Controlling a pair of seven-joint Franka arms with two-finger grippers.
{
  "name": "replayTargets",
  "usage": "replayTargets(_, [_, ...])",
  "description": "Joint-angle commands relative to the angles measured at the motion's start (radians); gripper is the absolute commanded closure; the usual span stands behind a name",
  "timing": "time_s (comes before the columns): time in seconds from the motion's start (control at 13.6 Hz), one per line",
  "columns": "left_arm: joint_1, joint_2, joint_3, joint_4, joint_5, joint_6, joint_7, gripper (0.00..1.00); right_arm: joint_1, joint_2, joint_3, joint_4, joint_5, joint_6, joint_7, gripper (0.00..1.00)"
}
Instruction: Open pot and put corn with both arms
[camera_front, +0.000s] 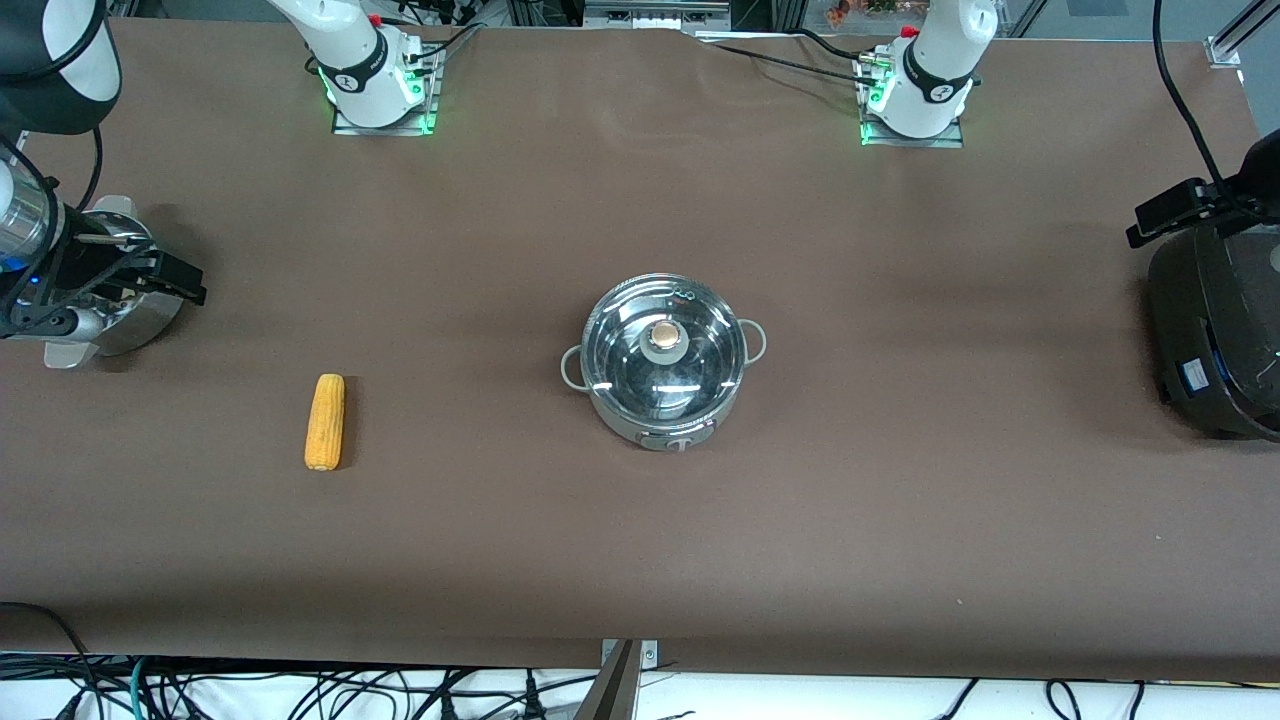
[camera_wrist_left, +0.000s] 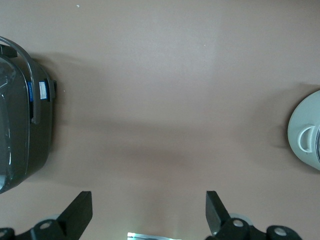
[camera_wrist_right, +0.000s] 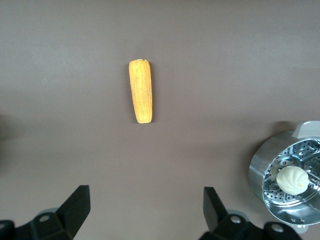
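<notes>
Nothing begun: lid (camera_front: 663, 345) sits on the pot (camera_front: 663, 362), corn (camera_front: 325, 421) lies untouched on the table (camera_front: 640, 560).

Pot at table centre. Corn from the pot: about 8 o'clock in the front view, toward the right arm's end, lying lengthwise toward the camera.

Right gripper (camera_wrist_right: 142, 212): jaws wide apart, holding nothing, up over the table near the steel bowl (camera_wrist_right: 290, 180) with a bun (camera_wrist_right: 294, 178). In its wrist view the corn lies at 12 o'clock from the jaws, well apart.

Left gripper (camera_wrist_left: 150, 215): jaws wide apart, empty, beside the black cooker (camera_wrist_left: 20, 115); pot rim just shows at 3 o'clock in its wrist view.

Next, as I judge: left arm travels to the lid knob (camera_front: 664, 335) and closes on it; right arm drops onto the corn, jaws across its width.
</notes>
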Motion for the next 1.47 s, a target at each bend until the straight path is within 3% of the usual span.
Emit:
replayTargets(0.0, [0.006,0.012,-0.004,0.029,-0.010,-0.024,0.008,0.00,0.004,0.023,0.005,0.037,-0.019,-0.017,0.004,0.00])
replayTargets(0.51, [0.006,0.012,-0.003,0.029,-0.010,-0.024,0.008,0.00,-0.016,0.128,0.012,0.037,-0.005,0.025,-0.006,0.00])
replayTargets(1.39, [0.008,0.012,-0.003,0.029,-0.010,-0.026,0.008,0.00,0.005,0.449,0.016,0.033,0.039,0.407,0.013,0.00])
